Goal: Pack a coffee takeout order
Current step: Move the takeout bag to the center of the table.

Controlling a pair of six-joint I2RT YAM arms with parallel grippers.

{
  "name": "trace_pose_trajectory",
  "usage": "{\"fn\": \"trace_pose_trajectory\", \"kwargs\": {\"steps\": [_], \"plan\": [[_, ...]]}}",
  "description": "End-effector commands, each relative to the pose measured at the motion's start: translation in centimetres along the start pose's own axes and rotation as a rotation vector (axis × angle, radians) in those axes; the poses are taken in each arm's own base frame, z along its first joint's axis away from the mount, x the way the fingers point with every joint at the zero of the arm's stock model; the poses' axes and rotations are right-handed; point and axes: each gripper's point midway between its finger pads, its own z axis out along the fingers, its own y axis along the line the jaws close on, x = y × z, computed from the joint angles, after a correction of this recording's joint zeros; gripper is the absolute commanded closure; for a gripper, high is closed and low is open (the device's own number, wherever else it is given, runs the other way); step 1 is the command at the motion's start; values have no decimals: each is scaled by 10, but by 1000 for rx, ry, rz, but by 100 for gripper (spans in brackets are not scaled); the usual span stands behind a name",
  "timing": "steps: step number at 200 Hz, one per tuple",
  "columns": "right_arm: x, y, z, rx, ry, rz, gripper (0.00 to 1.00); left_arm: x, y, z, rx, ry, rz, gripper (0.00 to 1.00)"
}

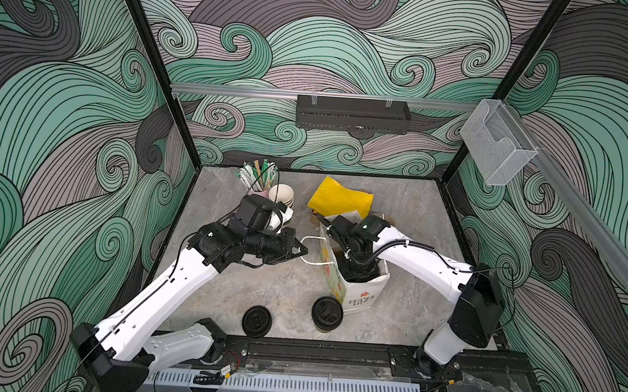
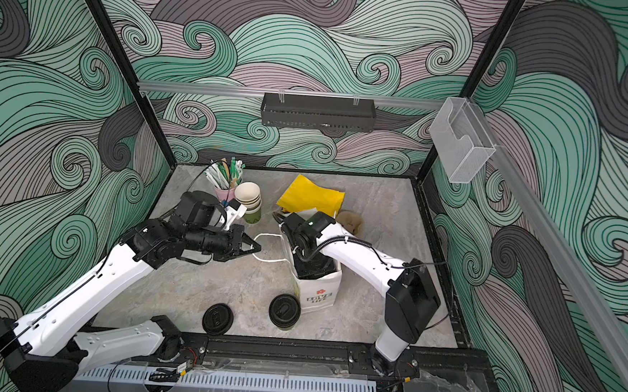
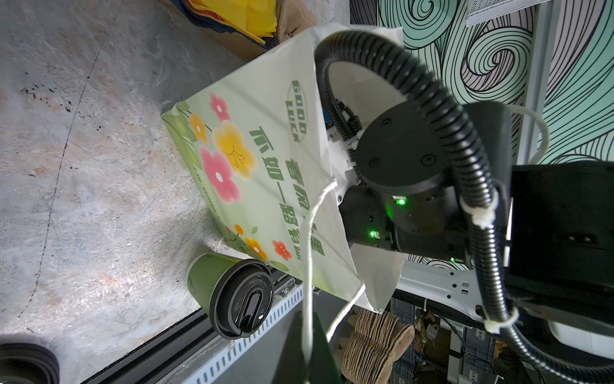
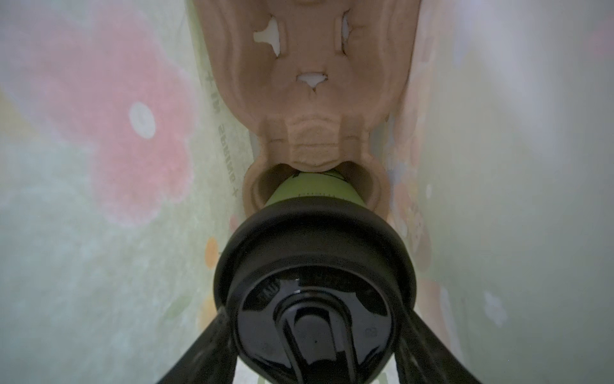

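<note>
Closest to the right wrist camera, a round black lid (image 4: 312, 252) is seen, smooth and shiny, filling the lower middle of the frame. It is snapped onto a green paper cup (image 4: 312, 192). The lid is pinched from both sides by the dark fingers (image 4: 206, 345) of the right pincer (image 4: 315, 319). The cup is set in a round hole of a brown tray (image 4: 309, 66) made of rough pressed paper. Star-shaped cuts are seen in the tray near the top of the frame. All of this is wrapped by the thin, pale walls of a paper bag (image 4: 99, 166), with a pink flower showing through.

In both top views the bag is stood upright in the middle of a grey, stone-like table (image 1: 262, 287), and its open top is filled by the right arm. The left pincer (image 1: 303, 252) is pressed together on the bag's white string handle (image 3: 309, 252), which is held out to the left of the bag.

A second green cup (image 1: 327, 311) with a black lid is stood just beside the bag, at the lower middle. A loose black lid (image 1: 257, 320) is laid flat to its left. A stack of cups (image 1: 281, 195), cream inside, is stood at the upper middle, touching a pink cup (image 2: 225, 193) full of straws. Yellow napkins (image 1: 342, 198), soft and folded, are laid to the right of the stack, above the bag.
</note>
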Motion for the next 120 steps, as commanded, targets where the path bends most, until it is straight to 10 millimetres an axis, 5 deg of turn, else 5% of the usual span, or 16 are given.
{"fn": "trace_pose_trajectory", "kwargs": {"steps": [1,120], "plan": [[20,-2,58,70,170,3,38,-3,-8,-10,5,-23,26,100],[19,-2,21,63,77,19,18,-1,-7,-12,5,-23,33,100]]}}
